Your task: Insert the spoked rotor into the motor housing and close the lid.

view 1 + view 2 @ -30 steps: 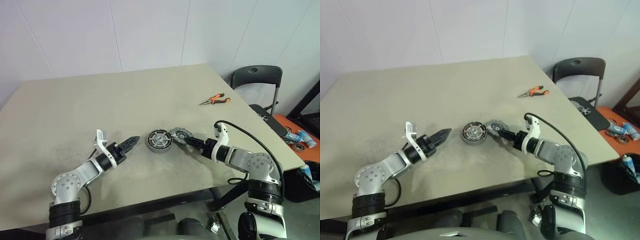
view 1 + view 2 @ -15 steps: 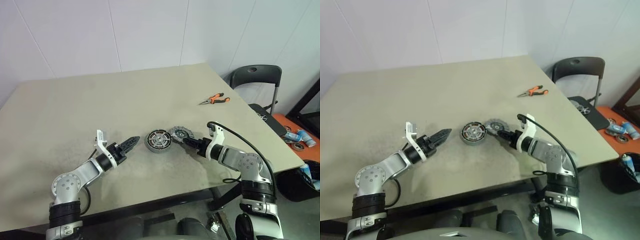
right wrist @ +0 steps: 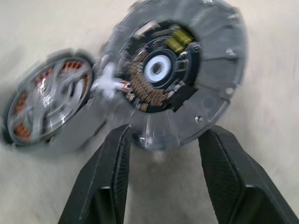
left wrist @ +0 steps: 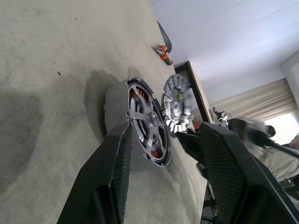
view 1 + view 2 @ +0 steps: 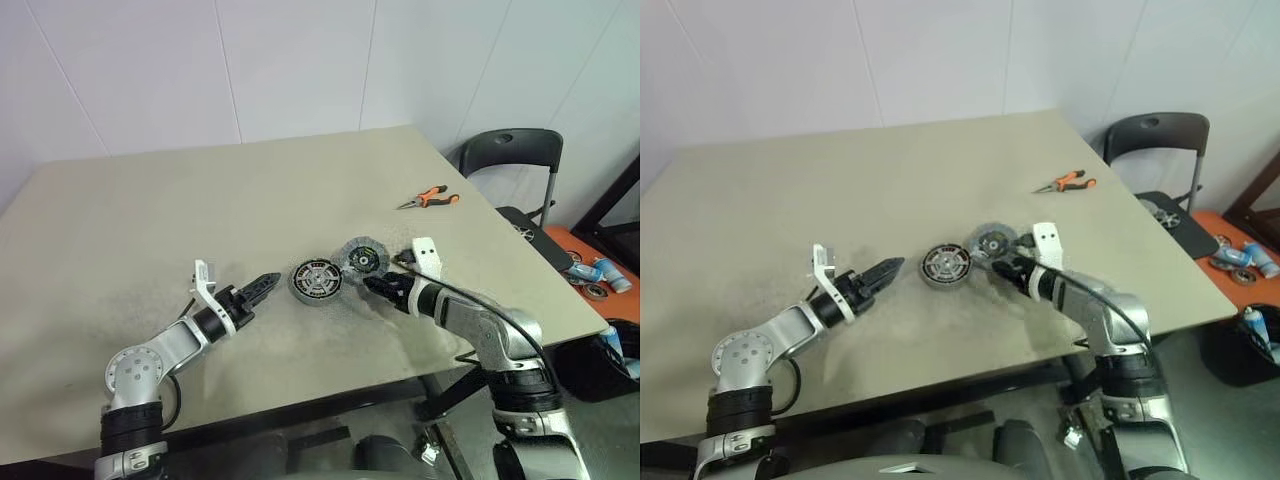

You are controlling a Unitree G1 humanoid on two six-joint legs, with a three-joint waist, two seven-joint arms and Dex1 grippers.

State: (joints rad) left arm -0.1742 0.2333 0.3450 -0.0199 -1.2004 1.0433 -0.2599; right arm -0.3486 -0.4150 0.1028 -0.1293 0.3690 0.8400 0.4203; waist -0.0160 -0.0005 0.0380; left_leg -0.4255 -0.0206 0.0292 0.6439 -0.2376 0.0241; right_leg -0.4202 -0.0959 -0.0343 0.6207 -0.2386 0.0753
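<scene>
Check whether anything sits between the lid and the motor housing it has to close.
Nothing visible does. The lid, tilted in the right gripper, is right beside the motor housing, whose top is uncovered; the left gripper is on the housing's opposite side.

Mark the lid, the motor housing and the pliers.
lid (image 5: 361, 257): left eye view, centre of its tilted face.
motor housing (image 5: 317, 281): left eye view, silver spoked top.
pliers (image 5: 434, 198): left eye view, orange handles.

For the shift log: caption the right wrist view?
Right tool holds the lid tilted up beside the motor housing.
</scene>
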